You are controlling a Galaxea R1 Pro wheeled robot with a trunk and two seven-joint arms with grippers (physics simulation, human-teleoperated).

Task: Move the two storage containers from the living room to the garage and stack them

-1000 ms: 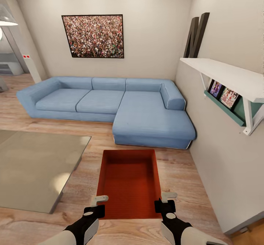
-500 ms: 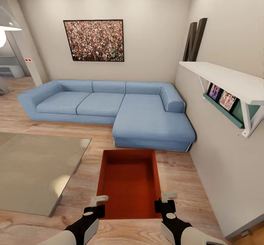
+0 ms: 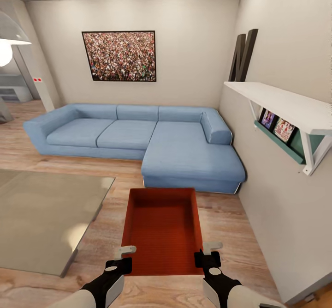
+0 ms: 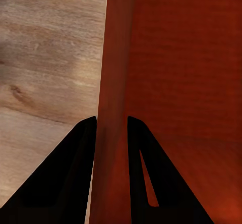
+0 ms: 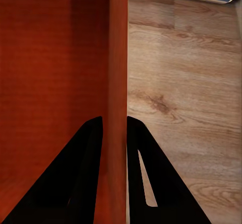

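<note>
Left end effector (image 3: 125,250): pinched on the left side wall of the storage container (image 3: 162,227), one finger inside, one outside (the left wrist view confirms the wall sandwiched between the two dark fingers (image 4: 75,168)).
Right end effector (image 3: 212,244): likewise closed over the right side wall, near the container's near corner; wall caught between both fingers (image 5: 88,163) in the right wrist view.
Storage container: red-orange, open-topped, empty, held out in front of the trunk at the near end, long axis pointing away toward the sofa; apparently carried above the wood plank floor (image 3: 221,220) rather than resting on it (cannot tell the clearance).
Glass tabletop (image 3: 41,215): low, off to the left, beside the container but apart from it.
Blue sectional sofa (image 3: 152,137): beyond the container's far end, against the back wall.
White wall shelf (image 3: 281,100): on the right wall, with framed pictures under it.
Crowd picture (image 3: 120,56): on the far wall above the sofa.
Step in hand: carrying one container, in the living room; garage not reached.
Next move calls for: turning the base away from the sofa and heading out, both grips kept level and matched so the box does not twist.
View differences: head view gives the room and the box's whole outline; wrist views give the finger-to-wall contact, which the head view leaves vague. Second container: whereabouts cannot be told.
</note>
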